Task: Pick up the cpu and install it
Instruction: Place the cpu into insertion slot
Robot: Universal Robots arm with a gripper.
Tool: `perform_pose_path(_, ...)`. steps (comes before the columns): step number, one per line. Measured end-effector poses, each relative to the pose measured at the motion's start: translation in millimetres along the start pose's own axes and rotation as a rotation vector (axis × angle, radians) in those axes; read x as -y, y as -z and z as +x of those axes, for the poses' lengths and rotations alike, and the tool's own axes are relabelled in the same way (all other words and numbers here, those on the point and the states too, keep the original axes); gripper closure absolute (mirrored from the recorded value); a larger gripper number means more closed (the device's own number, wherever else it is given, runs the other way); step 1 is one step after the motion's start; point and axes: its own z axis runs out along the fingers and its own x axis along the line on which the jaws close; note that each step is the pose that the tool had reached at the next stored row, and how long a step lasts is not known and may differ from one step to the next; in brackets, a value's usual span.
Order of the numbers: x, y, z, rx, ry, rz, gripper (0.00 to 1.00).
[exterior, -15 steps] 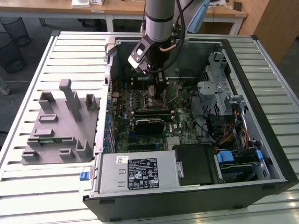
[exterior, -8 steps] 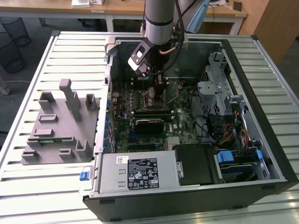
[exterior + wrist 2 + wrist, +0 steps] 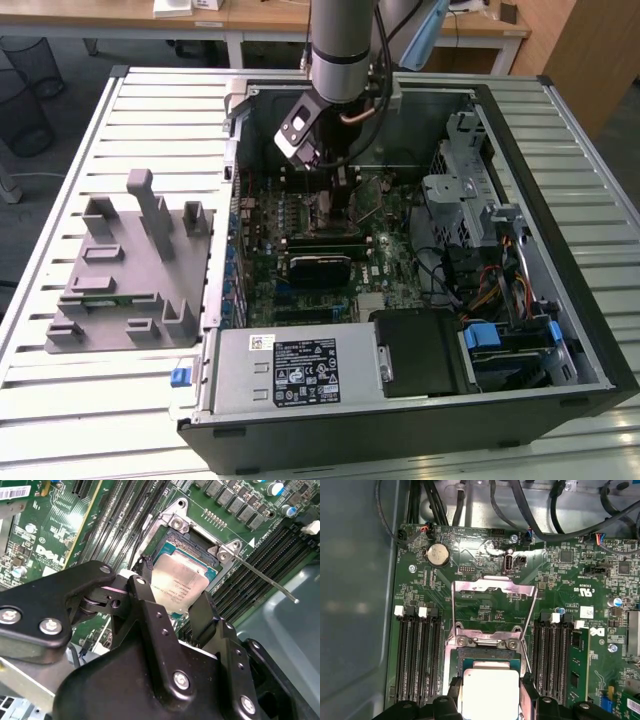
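The cpu [image 3: 182,582] is a flat silvery square lying level over the motherboard socket [image 3: 176,524], with the cpu's own green edge showing beside it. My gripper [image 3: 174,587] reaches down into the open computer case [image 3: 560,130], and its black fingers [image 3: 145,575] press on two opposite edges of the chip. In the first wrist view the cpu [image 3: 490,692] sits between the fingers [image 3: 452,695] of my gripper [image 3: 490,700], just below the raised metal load plate [image 3: 492,586]. In the exterior view my gripper [image 3: 338,205] hangs over the middle of the board.
Memory slots [image 3: 417,655] flank the socket on both sides. The socket's thin lever [image 3: 270,580] stands out sideways. Cables [image 3: 545,510] run along the case wall. A grey fixture [image 3: 130,260] lies on the table at the exterior view's left. A power supply [image 3: 300,370] fills the case's near end.
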Motion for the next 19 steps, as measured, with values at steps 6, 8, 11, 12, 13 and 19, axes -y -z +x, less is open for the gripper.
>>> perform_pose_path(6, 0.1, -5.3, 0.1, -0.0008, 0.0, 0.0, 0.46)
perform_pose_path(8, 0.2, -7.3, 0.1, -0.0009, 0.0, -0.0001, 0.46)
perform_pose_path(11, 0.3, -9.8, 0.2, -0.0008, 0.0, 0.0, 0.46)
perform_pose_path(12, 0.3, -10.6, 0.2, -0.0009, 0.0, -0.0001, 0.46)
perform_pose_path(13, 0.4, -11.2, 0.2, -0.0009, 0.0, -0.0001, 0.46)
perform_pose_path(19, 0.5, -14.1, 0.2, -0.0008, -0.001, 0.0, 0.46)
